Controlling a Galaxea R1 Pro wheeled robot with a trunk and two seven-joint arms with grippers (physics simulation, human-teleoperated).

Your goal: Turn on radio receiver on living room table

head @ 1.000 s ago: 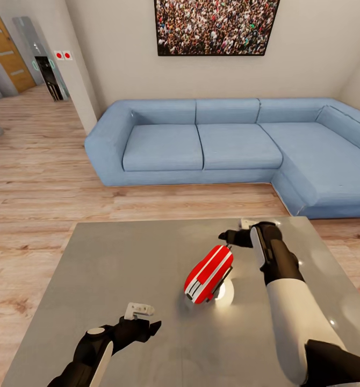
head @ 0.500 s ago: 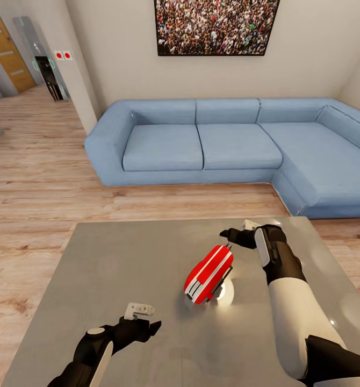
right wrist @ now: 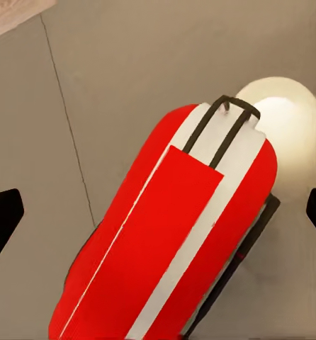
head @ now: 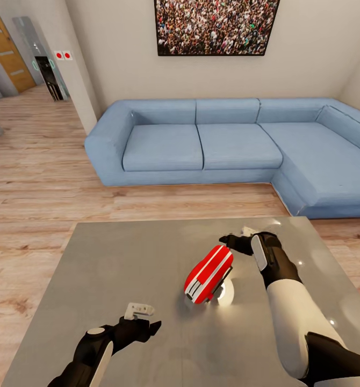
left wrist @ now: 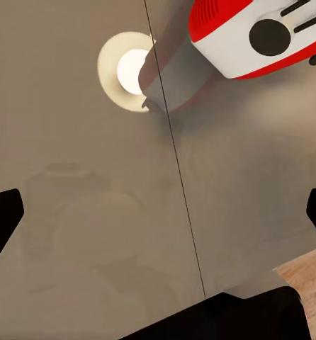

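Note:
The red radio receiver (head: 208,274) with its white-grey band lies on the glossy grey table (head: 121,258), a little right of the middle. My right gripper (head: 231,241) hovers just beyond the radio's far end, open. In the right wrist view the radio (right wrist: 179,234) and its thin wire handle (right wrist: 225,113) lie between the spread fingertips (right wrist: 2,212), untouched. My left gripper (head: 148,325) is open above the table's near part, left of the radio. The left wrist view catches the radio's face (left wrist: 257,35) and its dark round dial (left wrist: 269,37).
A blue L-shaped sofa (head: 228,145) stands beyond the table, under a crowd photo (head: 217,27) on the beige wall. Light wood floor (head: 40,183) runs left toward a hallway. A bright lamp reflection (head: 225,293) sits on the tabletop beside the radio.
My right hand has come slightly nearer and lower, closing in on the radio's far end. The radio and my left arm have stayed where they were.

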